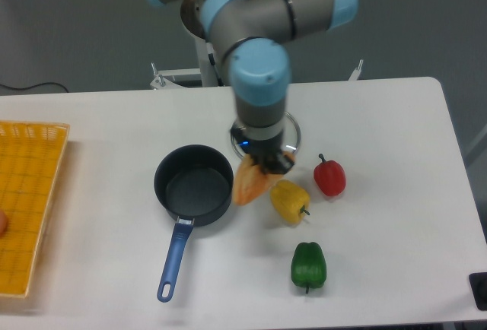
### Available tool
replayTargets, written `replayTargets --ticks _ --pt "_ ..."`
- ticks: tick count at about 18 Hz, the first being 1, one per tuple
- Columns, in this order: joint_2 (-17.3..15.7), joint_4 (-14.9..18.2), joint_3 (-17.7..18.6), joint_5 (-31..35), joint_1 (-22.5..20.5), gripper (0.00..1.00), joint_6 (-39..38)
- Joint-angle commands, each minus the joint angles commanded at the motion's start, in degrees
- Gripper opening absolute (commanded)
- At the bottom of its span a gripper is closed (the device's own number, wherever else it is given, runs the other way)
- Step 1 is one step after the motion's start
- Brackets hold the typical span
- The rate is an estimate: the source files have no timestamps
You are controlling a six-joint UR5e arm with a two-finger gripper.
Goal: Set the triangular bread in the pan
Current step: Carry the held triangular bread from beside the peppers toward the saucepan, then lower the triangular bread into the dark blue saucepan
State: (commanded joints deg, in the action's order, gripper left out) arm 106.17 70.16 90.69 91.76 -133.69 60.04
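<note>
The triangular bread (249, 182) is a golden-orange wedge held in my gripper (269, 164), hanging just right of the pan and above the table. The gripper points down and is shut on the bread's upper edge. The pan (195, 185) is a small round dark saucepan at the table's middle, its long blue handle (175, 260) pointing toward the front. The pan's inside looks empty. The bread's left corner reaches close to the pan's right rim.
A yellow bell pepper (290, 201) lies right beside the bread. A red pepper (329, 177) and a green pepper (308, 266) lie to the right. A glass lid (293, 134) sits partly hidden behind the gripper. A yellow basket (27, 204) stands at the left edge.
</note>
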Motion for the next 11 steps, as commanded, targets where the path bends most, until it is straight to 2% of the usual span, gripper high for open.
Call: replayTargets --ticks 2,3,7,11 --pt "-0.7 -5.3 3.9 0.0 1.8 0.06 -2.0" --pt "-0.8 -6.9 4.8 0.1 2.5 0.06 -2.7" --pt "-0.9 -7.1 5.6 0.4 4.7 0.06 -3.7" --pt "-2.1 -7.3 8.4 2.3 6.1 0.06 -3.9"
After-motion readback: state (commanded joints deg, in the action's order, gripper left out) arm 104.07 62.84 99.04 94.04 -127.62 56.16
